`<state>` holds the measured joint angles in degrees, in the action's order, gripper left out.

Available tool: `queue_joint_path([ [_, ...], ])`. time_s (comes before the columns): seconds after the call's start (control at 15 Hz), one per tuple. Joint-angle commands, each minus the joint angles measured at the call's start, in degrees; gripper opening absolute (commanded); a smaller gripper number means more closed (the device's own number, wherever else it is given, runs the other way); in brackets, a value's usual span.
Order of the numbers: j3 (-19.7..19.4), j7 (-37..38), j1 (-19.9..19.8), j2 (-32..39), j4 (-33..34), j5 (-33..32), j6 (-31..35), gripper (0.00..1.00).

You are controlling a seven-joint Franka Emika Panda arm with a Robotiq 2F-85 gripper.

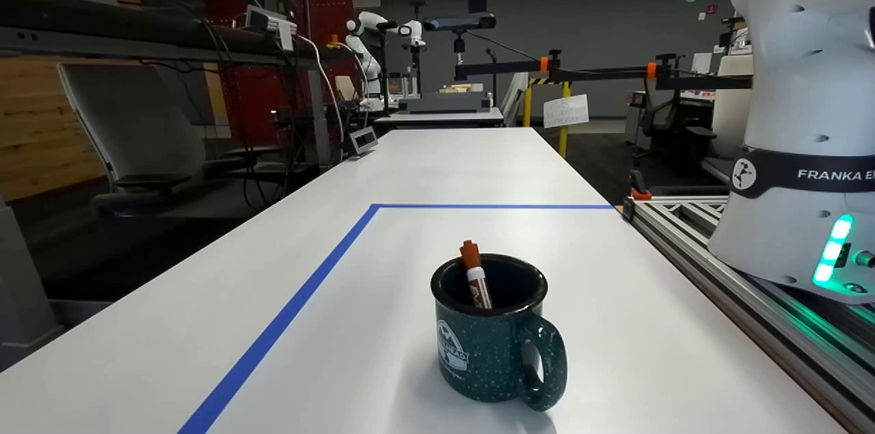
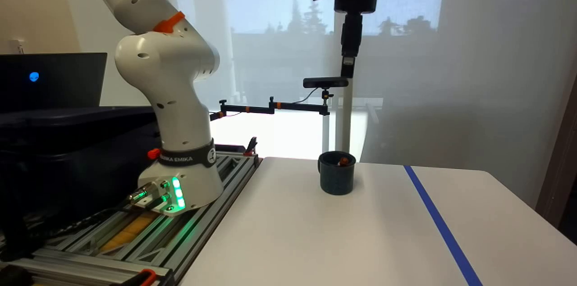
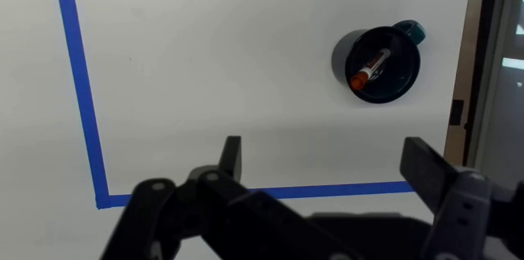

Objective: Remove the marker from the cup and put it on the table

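Note:
The cup (image 1: pixel 489 352), a dark green mug with a looped handle, stands upright on the white table (image 1: pixel 437 167). It also shows in an exterior view (image 2: pixel 336 180) and in the wrist view (image 3: pixel 403 78). The marker (image 1: pixel 475 273) leans inside the cup, its orange cap above the rim. In the wrist view the marker (image 3: pixel 370 67) rests with its cap against the lower-left rim. My gripper (image 3: pixel 323 139) is open and empty, its fingers wide apart. It hangs well above the table, higher than the cup, in an exterior view (image 2: pixel 347 72).
Blue tape (image 3: pixel 84 84) marks lines on the table. The arm's base (image 2: pixel 185 182) stands on a metal frame (image 1: pixel 711 270) along one table edge. A camera on a boom (image 2: pixel 325 82) stands beyond the cup. A small grey device (image 1: pixel 364 140) sits at the table's far edge.

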<state>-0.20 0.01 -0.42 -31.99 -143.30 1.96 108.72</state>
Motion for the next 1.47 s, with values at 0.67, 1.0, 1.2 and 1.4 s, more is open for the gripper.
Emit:
queue_joint_path([
  [0.67, 0.7, 5.8, 6.1, 7.0, -1.1, 38.3, -11.9, 1.00],
  [1.0, 5.1, 13.1, 6.1, 11.7, -2.8, 48.9, -13.5, 1.00],
  [1.2, 6.1, 12.0, 5.1, 12.3, -2.9, 48.1, -13.6, 1.00],
  [1.4, 6.3, 12.8, 5.1, 13.3, -2.9, 48.6, -13.9, 1.00],
])
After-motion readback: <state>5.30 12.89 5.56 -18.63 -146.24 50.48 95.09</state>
